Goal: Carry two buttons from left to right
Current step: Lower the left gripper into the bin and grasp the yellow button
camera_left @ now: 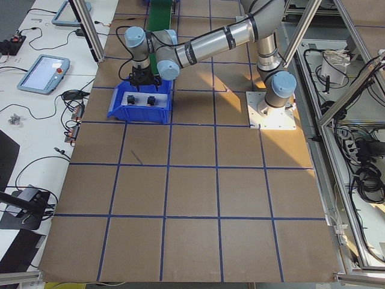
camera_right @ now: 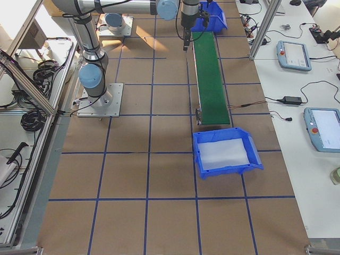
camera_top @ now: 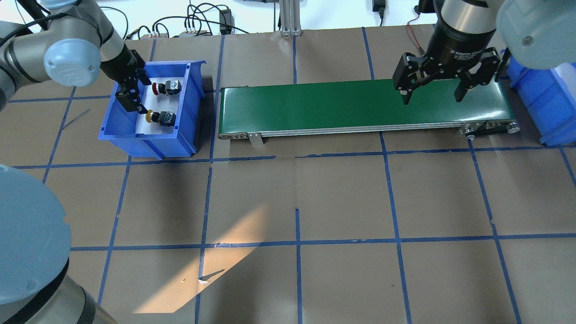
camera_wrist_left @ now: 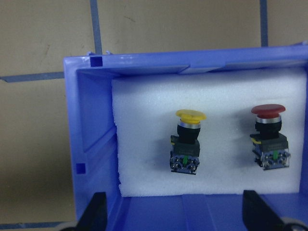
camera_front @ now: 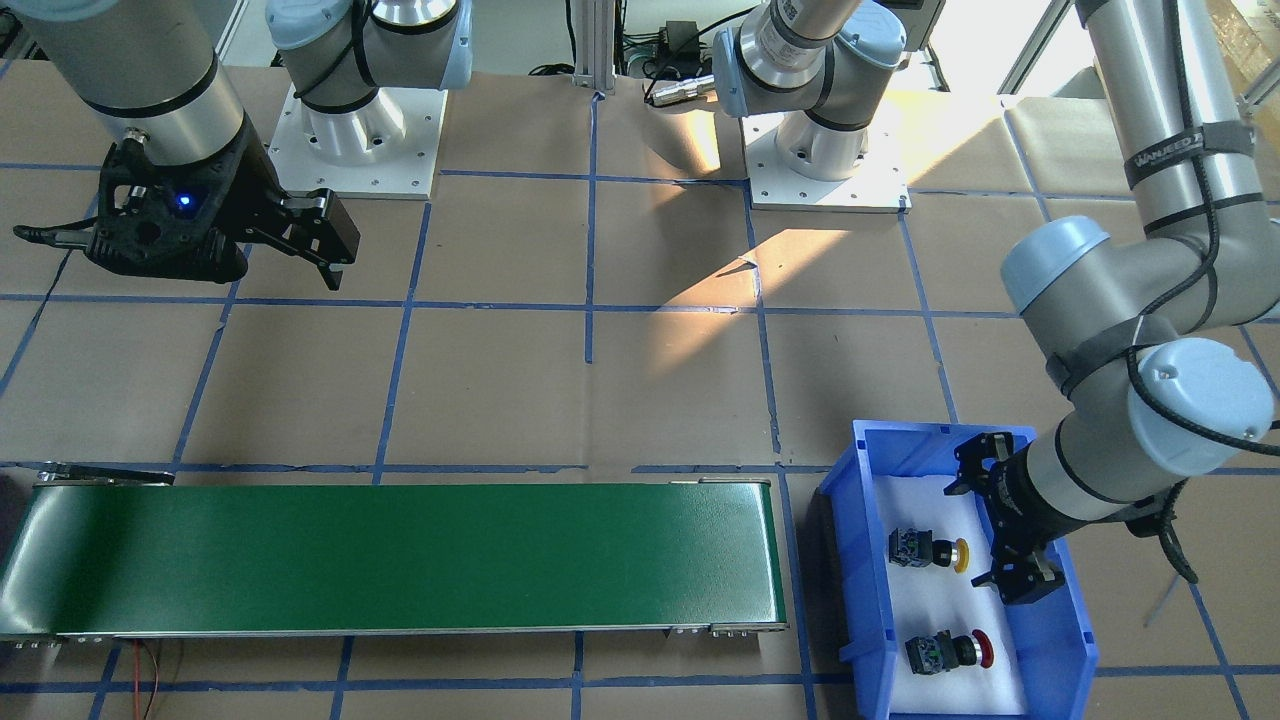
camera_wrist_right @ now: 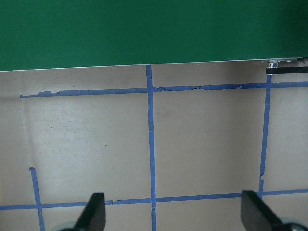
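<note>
Two push-button switches wait in an open blue plastic bin (camera_wrist_left: 91, 120) at the left end of the brown paper-covered surface (camera_top: 342, 198). The left arm's tool (camera_wrist_left: 175, 209) hangs over them with its fingers (camera_wrist_left: 96, 214) spread wide and nothing between them. The yellow mushroom-capped button (camera_wrist_left: 186, 142) and the red-capped button (camera_wrist_left: 269, 137) lie on their sides on a white foam liner (camera_wrist_left: 144, 106), apart from each other. Their caps point away from the long green conveyor belt (camera_front: 400, 555), which starts just beside the bin. The foam appears to be there to stop the round-capped switches rolling, and the belt to carry them towards a second blue bin (camera_right: 228, 171) at its right end. The left wrist camera puts the yellow button almost midway between the fingers, so it looks like the first pick; neither button has yet left the bin. That detail is lost overhead, where the arm partly covers the bin. The right arm's tool (camera_top: 432, 100), also wide and holding nothing, hovers near the belt's right end, seemingly posted to receive. Overhead it seems to sit over the belt, but its own wrist camera looks down on brown paper and blue tape lines (camera_wrist_right: 150, 144), with the belt's edge just ahead.
</note>
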